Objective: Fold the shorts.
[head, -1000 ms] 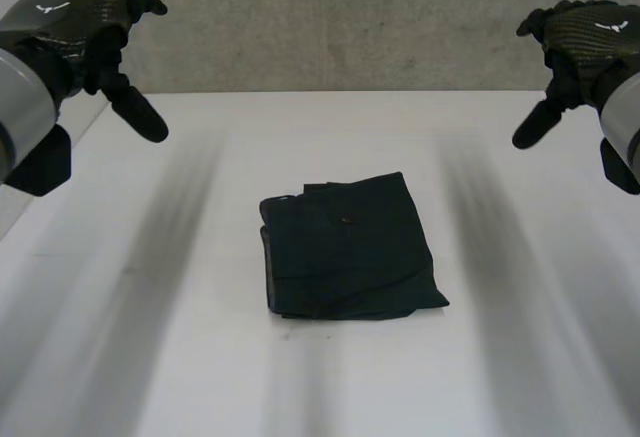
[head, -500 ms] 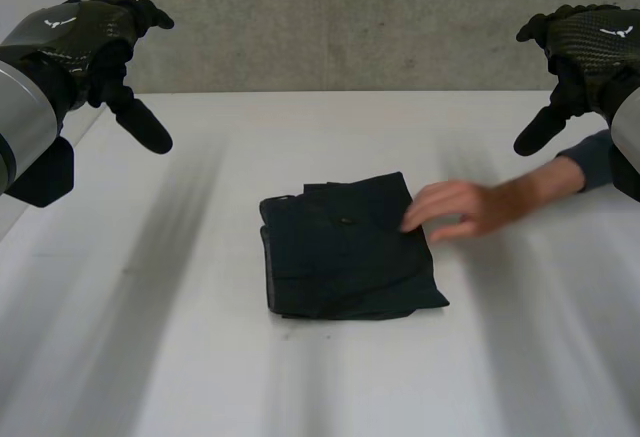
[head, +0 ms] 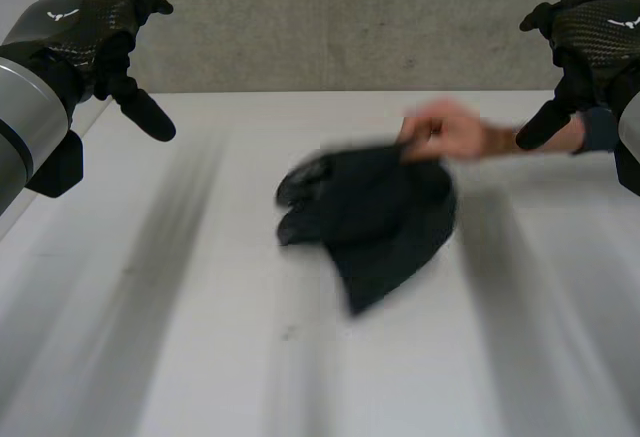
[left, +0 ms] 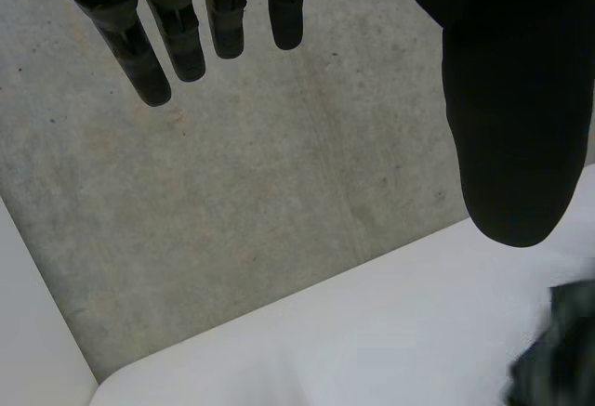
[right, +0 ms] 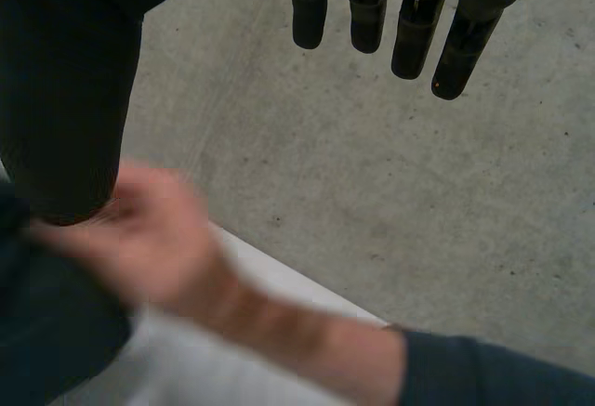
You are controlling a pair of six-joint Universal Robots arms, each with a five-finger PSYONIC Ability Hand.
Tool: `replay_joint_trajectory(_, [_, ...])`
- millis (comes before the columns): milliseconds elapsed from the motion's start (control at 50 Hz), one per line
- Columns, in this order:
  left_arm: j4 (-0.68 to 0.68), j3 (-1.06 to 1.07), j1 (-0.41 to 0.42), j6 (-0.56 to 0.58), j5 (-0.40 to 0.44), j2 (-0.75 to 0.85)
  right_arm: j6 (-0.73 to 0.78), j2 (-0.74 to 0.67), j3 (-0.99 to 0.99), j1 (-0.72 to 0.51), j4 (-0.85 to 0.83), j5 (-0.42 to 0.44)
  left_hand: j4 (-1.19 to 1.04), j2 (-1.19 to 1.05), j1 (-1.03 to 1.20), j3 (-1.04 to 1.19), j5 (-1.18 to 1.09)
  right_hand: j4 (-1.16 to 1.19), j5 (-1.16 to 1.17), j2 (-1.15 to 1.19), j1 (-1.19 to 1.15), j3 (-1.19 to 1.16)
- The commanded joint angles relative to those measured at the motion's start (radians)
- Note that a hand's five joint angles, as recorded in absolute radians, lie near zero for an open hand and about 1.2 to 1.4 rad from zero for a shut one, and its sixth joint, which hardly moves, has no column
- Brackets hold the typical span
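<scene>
A person's hand (head: pixel 445 129) was at the far edge of the shorts (head: pixel 375 212) at mid-table; its forearm (head: pixel 530 140) crossed the far right side beneath my right hand (head: pixel 590 37); descent there was obstructed; the table (head: pixel 170 337) to the left and near side offered free passage below my left hand (head: pixel 95 32).

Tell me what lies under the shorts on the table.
The white table shows all round the shorts, but they are at least partly lifted off it. A person's hand grips their far edge. The cloth covers whatever is beneath it, so that cannot be seen.
</scene>
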State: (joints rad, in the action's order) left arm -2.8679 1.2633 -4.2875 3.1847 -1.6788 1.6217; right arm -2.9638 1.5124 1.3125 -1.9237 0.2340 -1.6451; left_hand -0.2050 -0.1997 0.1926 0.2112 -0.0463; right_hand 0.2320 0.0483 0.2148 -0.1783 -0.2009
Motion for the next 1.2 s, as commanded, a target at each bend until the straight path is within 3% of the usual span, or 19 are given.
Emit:
replay_joint_trajectory(20, [-0.001,0.002,0.002,0.0,0.001,-0.002,0.0,0.011,0.014,0.0,-0.022,0.002,0.03,0.025,-0.018,-0.037,0.046,-0.057,-0.048,-0.04,0.004,0.026])
replay_joint_trajectory(1200, [-0.001,0.004,0.006,0.0,-0.001,0.003,0.0,0.025,0.037,-0.001,-0.058,0.002,0.03,0.025,-0.018,-0.037,0.046,-0.057,-0.048,-0.04,0.004,0.026])
